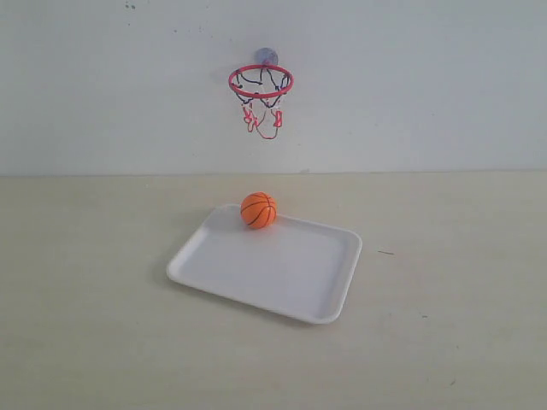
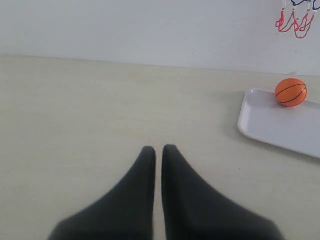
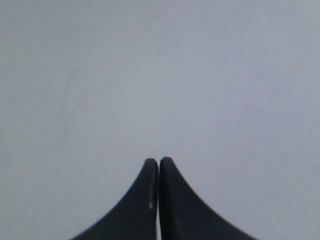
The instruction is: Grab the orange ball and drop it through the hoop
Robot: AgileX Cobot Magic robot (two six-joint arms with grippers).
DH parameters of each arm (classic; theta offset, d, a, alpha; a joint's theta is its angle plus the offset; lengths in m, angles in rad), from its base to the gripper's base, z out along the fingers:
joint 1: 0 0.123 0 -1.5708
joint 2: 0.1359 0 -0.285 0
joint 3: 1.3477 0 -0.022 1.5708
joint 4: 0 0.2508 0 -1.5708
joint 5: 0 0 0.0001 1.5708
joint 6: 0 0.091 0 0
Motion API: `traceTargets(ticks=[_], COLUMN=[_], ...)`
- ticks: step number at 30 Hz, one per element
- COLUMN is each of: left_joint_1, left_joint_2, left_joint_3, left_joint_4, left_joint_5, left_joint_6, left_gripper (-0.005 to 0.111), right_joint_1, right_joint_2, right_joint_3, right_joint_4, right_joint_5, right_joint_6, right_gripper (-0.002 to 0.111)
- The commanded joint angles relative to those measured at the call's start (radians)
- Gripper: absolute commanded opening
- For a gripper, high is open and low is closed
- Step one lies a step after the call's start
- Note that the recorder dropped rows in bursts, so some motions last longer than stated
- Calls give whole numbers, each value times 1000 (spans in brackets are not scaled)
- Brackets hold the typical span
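Kid: Grippers first. Are they holding anything?

Friend: No. The left gripper [image 2: 158, 150] has its two black fingers pinched together with nothing between them. The right gripper [image 3: 159, 161] is pinched closed too and sees only plain grey.

Kid: Where is the orange ball [image 1: 258, 210]?

Friend: On the white tray [image 1: 198, 258], by its far rim, well away from the left gripper. I think nothing is done yet. Grab, lift and drop are all left.

Kid: What do things look like?

Friend: The ball is round with thin black lines. The tray is smooth with a low rim. The hoop [image 1: 261, 81] is a red ring with a stringy net [image 1: 263, 118], stuck on the wall above.
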Motion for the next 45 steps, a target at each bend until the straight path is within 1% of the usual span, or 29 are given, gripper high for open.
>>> traceTargets(ticks=[1,3,5,7,8,9,12,14,15,20,24,28,32,38,41,45], left_joint_1=[3,3,3,3,3,3,3,3,3,3,3,3,3,3,3,3], left_joint_2=[-4,-4,-4,-4,-4,-4,-4,-4,-4,-4,-4,-4,-4,-4,-4,-4], left_joint_3=[4,4,4,4,4,4,4,4,4,4,4,4,4,4,4,4], left_joint_4=[-7,-7,-7,-7,-7,-7,-7,-7,-7,-7,-7,-7,-7,-7,-7,-7], left_joint_5=[-14,-14,-14,-14,-14,-14,-14,-14,-14,-14,-14,-14,-14,-14,-14,-14], left_joint_6=[-7,-7,-7,-7,-7,-7,-7,-7,-7,-7,-7,-7,-7,-7,-7,-7], left_gripper=[4,4,4,4,4,4,4,4,4,4,4,4,4,4,4,4], right_joint_1=[0,0,0,0,0,0,0,0,0,0,0,0,0,0,0,0], right_joint_2=[-3,-3,27,97,153,218,443,566,627,849,969,1047,1079,1079,1079,1111], right_joint_3=[-44,-112,-190,-295,-353,-409,-528,-565,-572,-574,-574,-574,-574,-574,-574,-574], right_joint_4=[3,3,3,8,12,12,12,16,20,41,126,213,260,260,267,341], right_joint_5=[-68,53,253,506,673,846,1223,1341,1365,1284,1149,956,791,573,486,357], right_joint_6=[-15,-42,-93,-133,-135,-135,-133,-133,-133,-133,-131,-131,-131,-128,-94,-22], right_gripper=[0,0,0,0,0,0,0,0,0,0,0,0,0,0,0,0])
